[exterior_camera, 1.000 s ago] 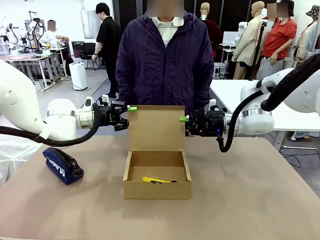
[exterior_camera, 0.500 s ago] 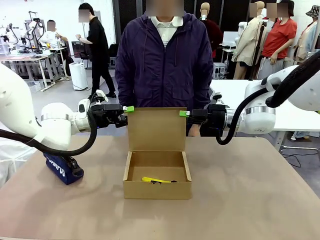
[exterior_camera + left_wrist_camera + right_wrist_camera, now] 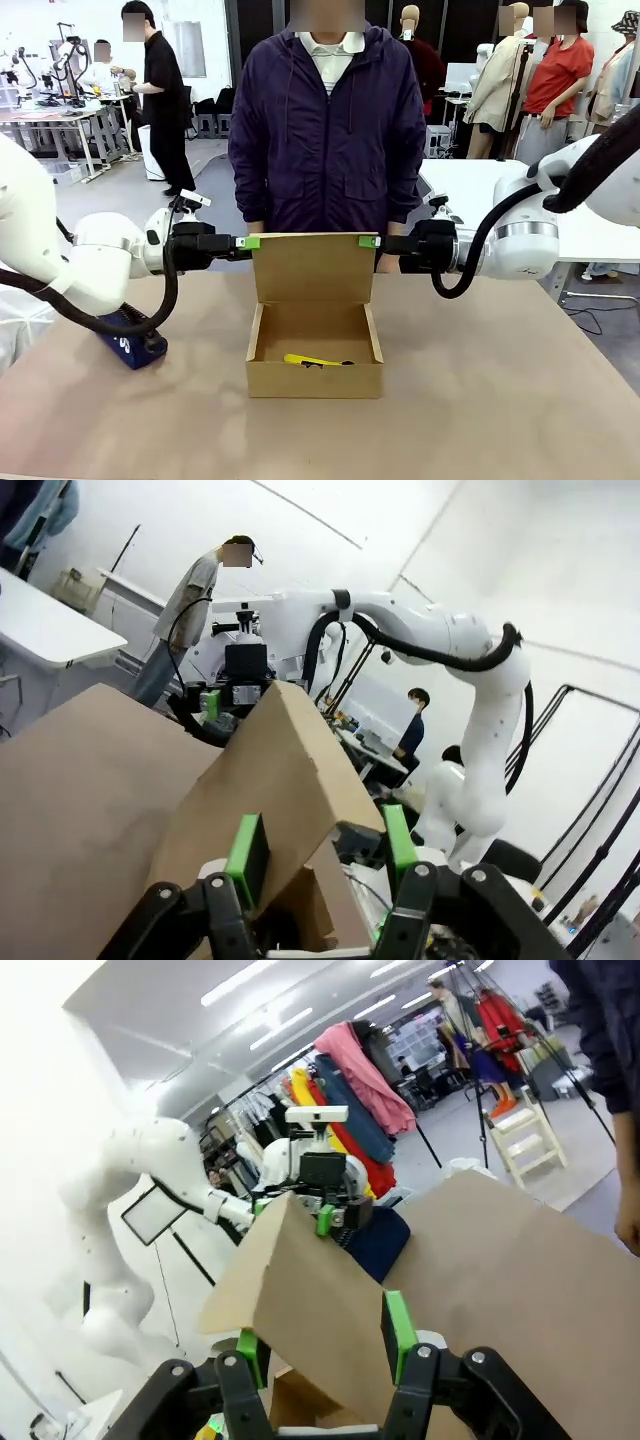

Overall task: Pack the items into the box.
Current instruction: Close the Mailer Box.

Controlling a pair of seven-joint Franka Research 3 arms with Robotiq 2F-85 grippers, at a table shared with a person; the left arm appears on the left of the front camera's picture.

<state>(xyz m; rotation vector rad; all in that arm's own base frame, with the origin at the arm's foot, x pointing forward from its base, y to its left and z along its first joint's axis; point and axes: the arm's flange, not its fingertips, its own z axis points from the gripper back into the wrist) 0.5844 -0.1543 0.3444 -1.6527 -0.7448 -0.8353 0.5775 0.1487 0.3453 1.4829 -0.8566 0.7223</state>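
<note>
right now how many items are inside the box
1 in plain sight: the yellow-and-black utility knife lying on the floor of the box, near its front wall. That wall hides part of the floor, so another item may lie behind it.

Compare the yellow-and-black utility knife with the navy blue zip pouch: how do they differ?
The slim yellow-and-black utility knife lies inside the tan cardboard box, near its front wall; the navy blue zip pouch lies outside on the brown table, left of the box. The knife is thin and flat; the pouch is bulkier and rounded. The knife is partly hidden behind the box's front wall; the pouch is partly hidden behind the left arm's cable. Neither is held by a gripper.
</note>
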